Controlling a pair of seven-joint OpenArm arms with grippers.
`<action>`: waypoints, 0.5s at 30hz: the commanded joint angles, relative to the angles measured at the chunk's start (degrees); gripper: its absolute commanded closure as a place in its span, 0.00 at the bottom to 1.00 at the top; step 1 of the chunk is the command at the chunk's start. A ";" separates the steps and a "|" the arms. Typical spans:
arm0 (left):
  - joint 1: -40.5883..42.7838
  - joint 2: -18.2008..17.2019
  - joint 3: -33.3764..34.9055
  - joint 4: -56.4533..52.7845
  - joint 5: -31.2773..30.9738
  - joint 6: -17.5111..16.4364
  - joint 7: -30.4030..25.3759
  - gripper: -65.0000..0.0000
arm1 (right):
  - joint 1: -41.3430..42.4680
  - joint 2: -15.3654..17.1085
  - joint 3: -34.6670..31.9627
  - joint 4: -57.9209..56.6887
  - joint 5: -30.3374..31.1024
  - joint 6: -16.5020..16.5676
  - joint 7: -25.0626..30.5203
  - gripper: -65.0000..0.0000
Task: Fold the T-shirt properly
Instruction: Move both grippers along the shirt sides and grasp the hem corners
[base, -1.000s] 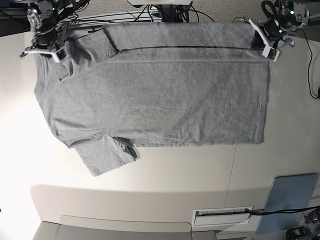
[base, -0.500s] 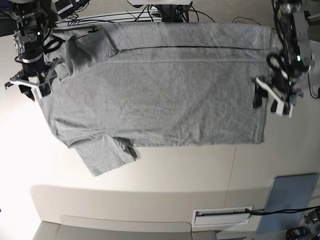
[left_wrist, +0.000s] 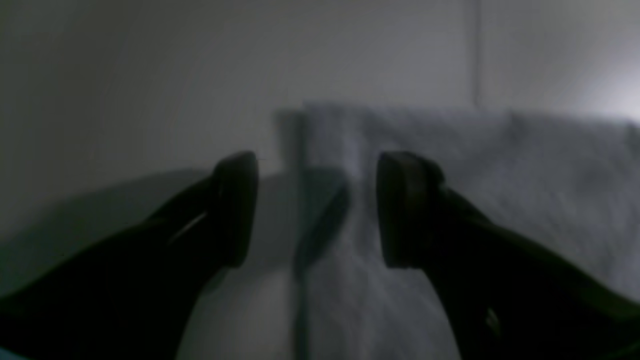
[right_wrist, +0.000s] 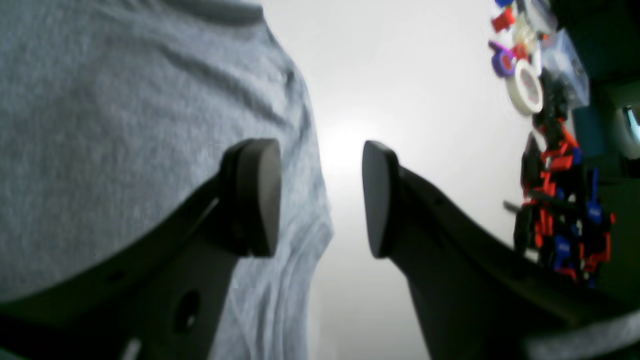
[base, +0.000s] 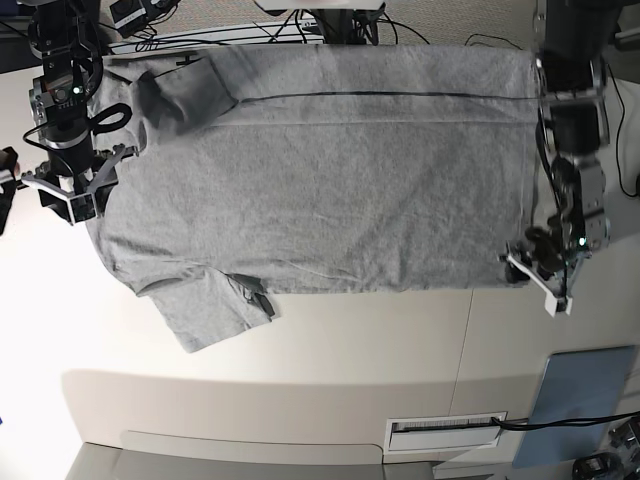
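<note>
The grey T-shirt (base: 320, 190) lies flat on the table, plain side up, with its far long edge folded over along a dark line. One sleeve (base: 205, 310) sticks out at the near left. My left gripper (base: 531, 281) is open at the shirt's near right hem corner. In the left wrist view its gripper (left_wrist: 317, 210) straddles the blurred cloth edge (left_wrist: 500, 200). My right gripper (base: 60, 195) is open at the shirt's left edge. In the right wrist view its gripper (right_wrist: 320, 197) has one finger over the cloth (right_wrist: 125, 125) and one over bare table.
Cables (base: 330, 25) run along the table's far edge. A blue-grey pad (base: 580, 400) and a white labelled slot (base: 445, 432) lie at the near right. Small colourful clutter (right_wrist: 560, 200) sits beyond the table in the right wrist view.
My left gripper has moved down the shirt's right hem to its near corner. My right gripper has moved a little down the left edge. The shirt has not moved.
</note>
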 joint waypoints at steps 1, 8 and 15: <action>-2.56 -1.03 0.22 -0.57 0.15 0.63 -0.79 0.42 | 0.37 0.96 0.55 0.85 -0.57 -0.72 1.03 0.59; -5.18 -1.05 0.37 -3.10 -1.57 -7.56 9.14 0.42 | 0.63 0.96 0.55 0.85 -0.57 -0.68 2.45 0.59; -5.16 -0.44 0.37 -3.13 -9.25 -10.62 9.33 0.55 | 2.78 0.98 0.55 0.83 -0.52 3.17 2.43 0.59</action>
